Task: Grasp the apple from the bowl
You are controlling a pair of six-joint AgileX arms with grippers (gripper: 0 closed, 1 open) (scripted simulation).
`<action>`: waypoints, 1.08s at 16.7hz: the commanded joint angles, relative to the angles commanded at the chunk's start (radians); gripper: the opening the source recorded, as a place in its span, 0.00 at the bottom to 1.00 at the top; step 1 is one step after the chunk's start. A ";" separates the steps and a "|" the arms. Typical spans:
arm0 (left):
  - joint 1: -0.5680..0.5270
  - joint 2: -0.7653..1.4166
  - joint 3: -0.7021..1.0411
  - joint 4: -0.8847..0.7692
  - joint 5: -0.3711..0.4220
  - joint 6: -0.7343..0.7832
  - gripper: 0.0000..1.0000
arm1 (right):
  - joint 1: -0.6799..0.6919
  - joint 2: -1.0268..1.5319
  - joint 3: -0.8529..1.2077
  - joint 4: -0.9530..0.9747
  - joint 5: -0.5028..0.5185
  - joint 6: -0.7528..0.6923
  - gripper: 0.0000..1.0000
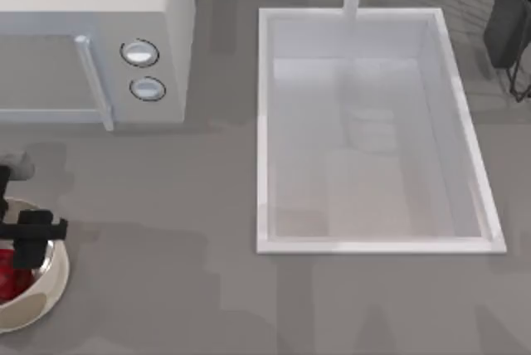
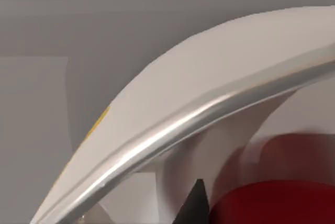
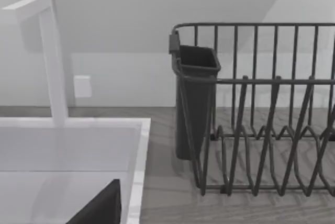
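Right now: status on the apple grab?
Left gripper down inside the bowl, beside the apple. Apple not lifted. Bowl rim close by gripper.

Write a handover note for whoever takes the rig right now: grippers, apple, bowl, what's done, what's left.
Left gripper: over the bowl at the table's left edge, reaching down toward the apple; finger state cannot be told.
Right arm: parked near the dish rack by the sink.
Apple: in the bowl, red, close below the left wrist camera.
Done: approach into the bowl.
Left: confirm the grip on the apple and lift it out.
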 joint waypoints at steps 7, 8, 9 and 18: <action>0.000 0.000 0.000 0.000 0.000 0.000 0.17 | 0.000 0.000 0.000 0.000 0.000 0.000 1.00; 0.000 0.000 0.000 0.000 0.000 0.000 0.10 | 0.000 0.000 0.000 0.000 0.000 0.000 1.00; 0.000 0.000 0.000 0.000 0.000 0.000 0.02 | 0.000 0.000 0.000 0.000 0.000 0.000 1.00; 0.000 -0.149 0.035 -0.090 0.007 0.005 0.00 | 0.000 0.000 0.000 0.000 0.000 0.000 1.00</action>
